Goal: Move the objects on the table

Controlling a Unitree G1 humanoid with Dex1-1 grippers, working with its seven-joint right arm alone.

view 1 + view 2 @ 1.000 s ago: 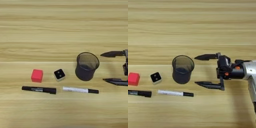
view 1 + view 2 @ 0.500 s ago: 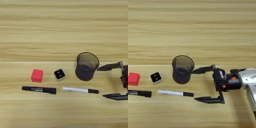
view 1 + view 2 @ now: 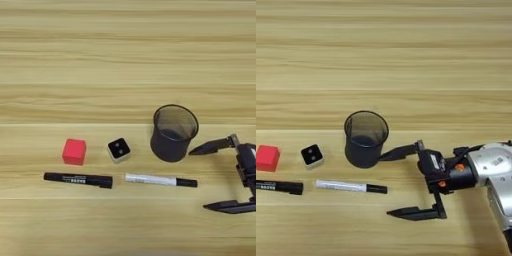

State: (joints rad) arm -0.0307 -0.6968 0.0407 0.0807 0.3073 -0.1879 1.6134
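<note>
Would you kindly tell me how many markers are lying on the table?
2: the black marker lies below the red cube; the white marker lies below the pen cup.

In the left eye view the silver forearm is out of the picture and the right edge cuts through the black two-fingered gripper (image 3: 212, 177), leaving only its fingers and part of its body. In the right eye view the left edge clips the slim all-black marker with white print (image 3: 278, 187); that print is too small to read. The black wire-mesh round pen cup (image 3: 365, 138) hides the light-yellow wooden tabletop (image 3: 406, 60) behind it.
</note>
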